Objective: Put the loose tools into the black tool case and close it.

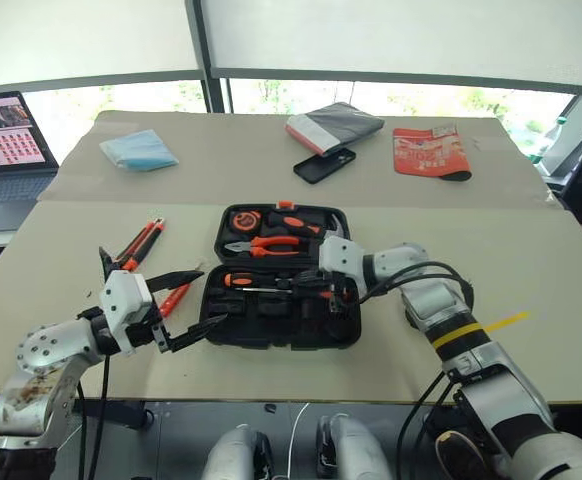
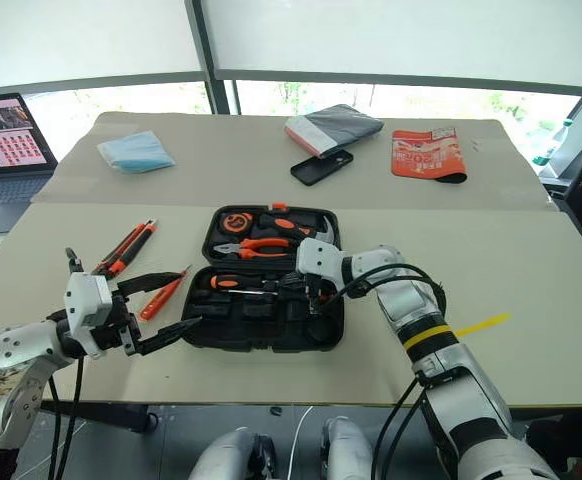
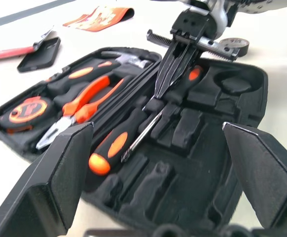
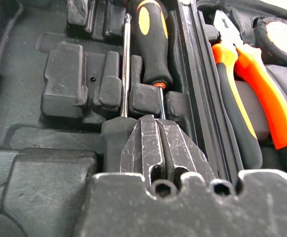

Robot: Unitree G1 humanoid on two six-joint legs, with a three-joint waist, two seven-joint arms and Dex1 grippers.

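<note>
Screwdrivers are what we are busy with: our right gripper (image 1: 316, 290) reaches into the near half of the rectangular black moulded-plastic tool case (image 1: 343, 338), which lies open and flat on the beige table (image 1: 531, 300), hinge running across its middle. The two black fingers are clenched together with nothing between them, their tips resting at the shaft end of a black-and-orange-handled screwdriver (image 4: 152, 39) lying in its shaped slot by the hinge. We judge the shut fingers serve as a blunt pusher here, pressing the tool down into its recess so the lid can later shut flush (whether they actually touch the shaft we cannot tell). A second screwdriver's thin steel shaft (image 4: 125, 64) lies alongside it in the next slot.

The case's far half holds the orange-handled pliers (image 1: 271, 244) and the round orange-and-black tape measure (image 1: 243, 219), which already sit in their moulds.

Our left gripper (image 1: 183, 308) hangs just beside the case's left edge, released and spread wide, holding nothing; we judge it waits there to fetch what lies loose. Left of the case, on the table, the orange-and-black utility knife (image 1: 141, 244) is well apart from it, and a slim all-orange screwdriver (image 2: 163, 294) lies nearer, just behind the open fingers. Both must go in before we close the lid.
</note>
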